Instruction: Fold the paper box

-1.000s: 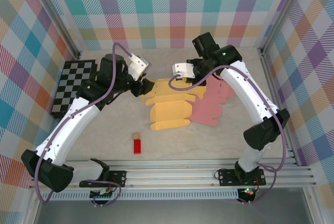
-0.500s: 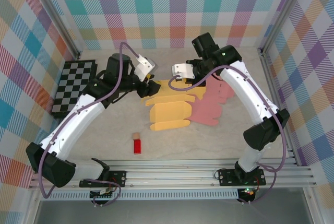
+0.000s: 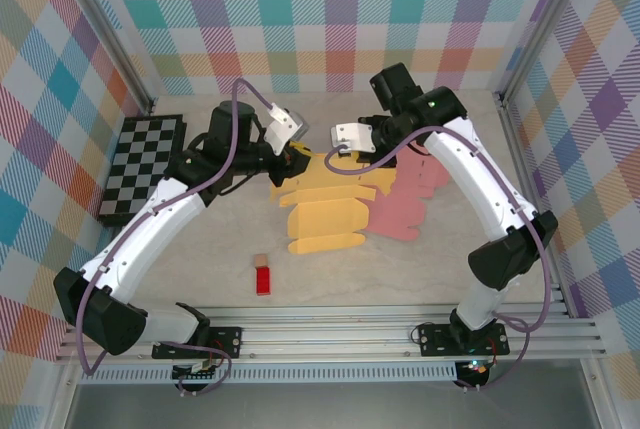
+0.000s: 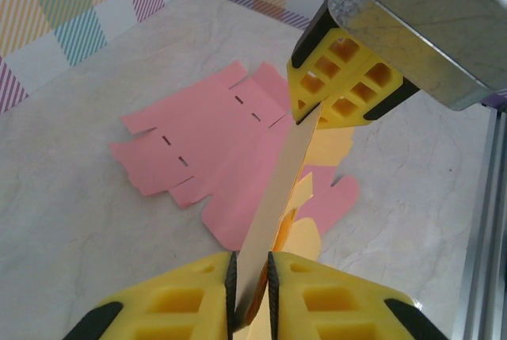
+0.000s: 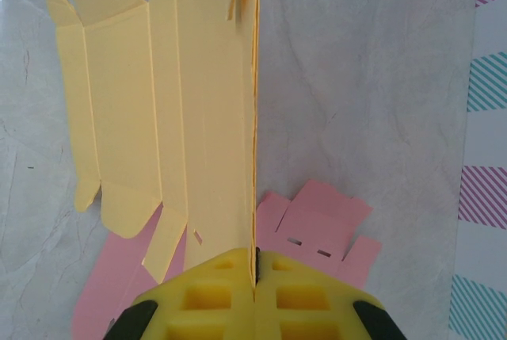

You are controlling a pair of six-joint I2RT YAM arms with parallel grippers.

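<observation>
Yellow paper box (image 3: 325,214) is a flat die-cut blank, held above mid-bench, its right edge overlapping a pink blank (image 3: 405,204) of the same cut. The far panel is stood up on edge, the rest hangs in the air from the tools. Left tool (image 4: 250,265) is still closing on one end of that raised panel, a small gap left between its pads. Right tool (image 5: 255,265) is clenched on the other end, w/ the card edge running straight out from between its pads. My read on handling: thin card, v. light, stiff only along the scored lines, floppy across the wide panels. It'll crease or tear at the slots and small tabs if pulled hard, and the hanging part can swing or sag since nothing pins it. Best hold, I'd say, is near the panel ends close to the score line, as now, not on the rounded tabs. No brand, label or print readable on either sheet, both plain colour. Red block (image 3: 263,280) near the front and checkerboard mat (image 3: 140,164) at left sit well apart from the work.
</observation>
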